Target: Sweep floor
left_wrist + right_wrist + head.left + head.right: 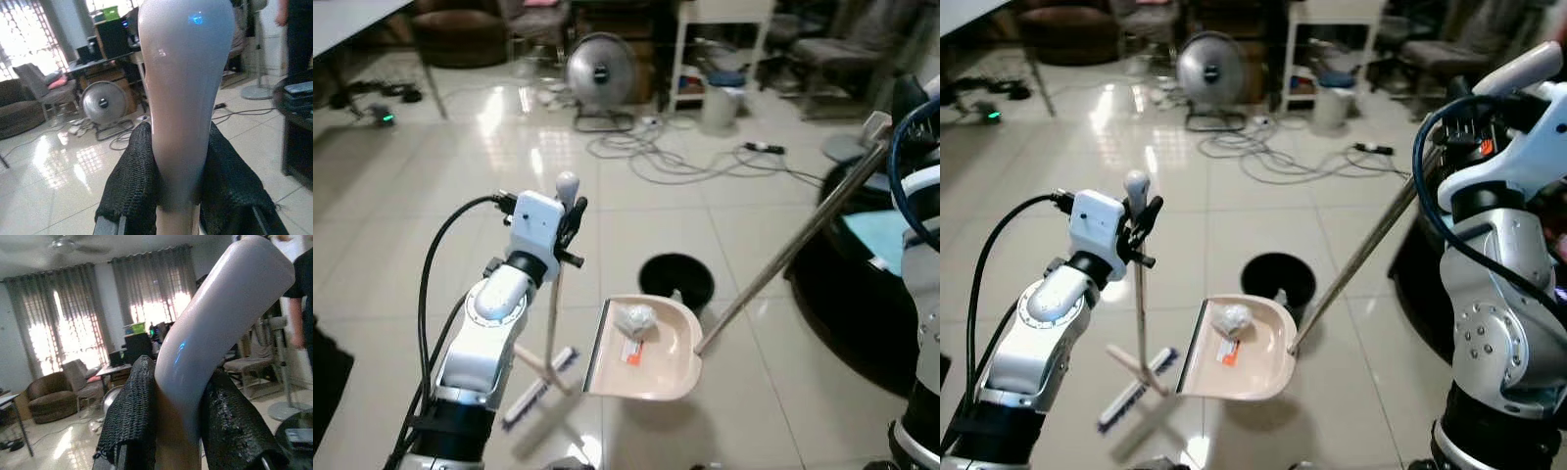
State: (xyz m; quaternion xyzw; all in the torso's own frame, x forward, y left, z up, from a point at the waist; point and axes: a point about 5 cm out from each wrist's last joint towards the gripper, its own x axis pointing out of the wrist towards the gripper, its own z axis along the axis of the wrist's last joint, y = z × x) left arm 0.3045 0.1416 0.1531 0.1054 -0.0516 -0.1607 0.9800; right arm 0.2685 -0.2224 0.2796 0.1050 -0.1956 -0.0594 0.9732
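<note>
Claws [570, 217] clamped around broom [551, 323], dustpan [646, 351].

Fan [601, 69]: round, grey, stands on the floor at 12 o'clock.
Cables [675, 157]: a loose tangle on the pale tiles just in front of the fan, running toward 2 o'clock.
Bin [676, 280]: round, black, at the centre of the floor.
Armchair [460, 34]: brown, at 11 o'clock.
Shelf unit [720, 49]: white, at 1 o'clock.
Round table [867, 274]: dark, at 3 o'clock.
</note>
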